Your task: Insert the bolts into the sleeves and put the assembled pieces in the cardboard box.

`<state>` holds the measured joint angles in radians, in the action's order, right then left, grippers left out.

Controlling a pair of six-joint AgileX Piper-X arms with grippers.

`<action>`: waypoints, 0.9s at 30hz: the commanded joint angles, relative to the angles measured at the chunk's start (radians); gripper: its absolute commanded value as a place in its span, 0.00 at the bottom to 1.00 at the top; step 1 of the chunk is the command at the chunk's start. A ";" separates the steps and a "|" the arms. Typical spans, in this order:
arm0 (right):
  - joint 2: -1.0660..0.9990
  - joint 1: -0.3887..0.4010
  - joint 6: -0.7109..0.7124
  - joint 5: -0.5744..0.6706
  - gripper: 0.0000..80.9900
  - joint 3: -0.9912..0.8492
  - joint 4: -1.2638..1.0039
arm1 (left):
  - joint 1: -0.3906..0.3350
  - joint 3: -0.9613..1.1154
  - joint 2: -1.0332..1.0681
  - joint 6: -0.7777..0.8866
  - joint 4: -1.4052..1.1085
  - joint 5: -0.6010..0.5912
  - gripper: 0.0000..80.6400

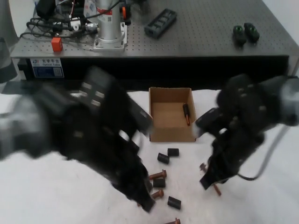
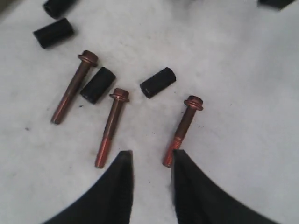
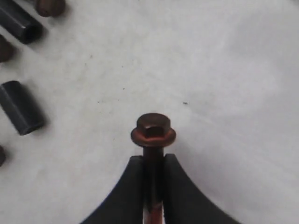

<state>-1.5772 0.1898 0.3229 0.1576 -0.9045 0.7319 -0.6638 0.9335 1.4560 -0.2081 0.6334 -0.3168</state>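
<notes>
Right gripper [image 3: 153, 184] clenched a copper bolt [image 3: 153, 131] by its shank, just under the flanged head, above the tabletop [image 3: 233, 70]. Judged rigid, light and slippery, with the shank the best hold. Left gripper [image 2: 152, 157] hung released over loose bolts [image 2: 111, 126].

Box [image 1: 170, 134] holds 1 piece [image 1: 186, 113]. At its 6 o'clock, 4 sleeves [image 1: 174, 202] and loose bolts [image 1: 157, 175] lie on cloth [image 1: 261, 200]. Left gripper [image 1: 145, 203] hangs at 7 o'clock. At 5 o'clock, right gripper [image 1: 211, 182] grips a bolt [image 1: 217, 190].

Orange block [image 1: 56, 44], black tray [image 1: 160, 22], cables [image 1: 44, 23] on perforated bench [image 1: 210, 42]
</notes>
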 commanded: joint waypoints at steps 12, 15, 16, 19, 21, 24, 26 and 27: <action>0.655 -0.032 -0.239 0.085 0.02 0.360 0.003 | -0.105 0.402 0.386 -0.435 0.114 0.123 0.27; 0.731 -0.032 -0.241 0.085 0.02 0.396 0.016 | -0.136 0.410 0.407 -0.543 0.114 0.123 0.27; 0.750 -0.032 -0.241 0.085 0.02 0.404 0.023 | -0.148 0.410 0.416 -0.586 0.118 0.123 0.27; 0.782 -0.032 -0.241 0.085 0.02 0.415 0.039 | -0.181 0.410 0.446 -0.668 0.122 0.129 0.27; 0.790 -0.032 -0.241 0.085 0.02 0.415 0.049 | -0.196 0.410 0.467 -0.699 0.122 0.153 0.27; 0.789 -0.032 -0.241 0.085 0.02 0.415 0.051 | -0.213 0.410 0.489 -0.716 0.126 0.209 0.32; 0.789 -0.032 -0.241 0.085 0.02 0.415 0.051 | -0.214 0.410 0.495 -0.720 0.123 0.219 0.40; 0.789 -0.032 -0.241 0.085 0.02 0.415 0.054 | -0.214 0.408 0.499 -0.720 0.117 0.230 0.45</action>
<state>-0.7964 0.1630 0.0868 0.2270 -0.4873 0.7866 -0.8721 1.3327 1.9436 -0.9054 0.7556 -0.1363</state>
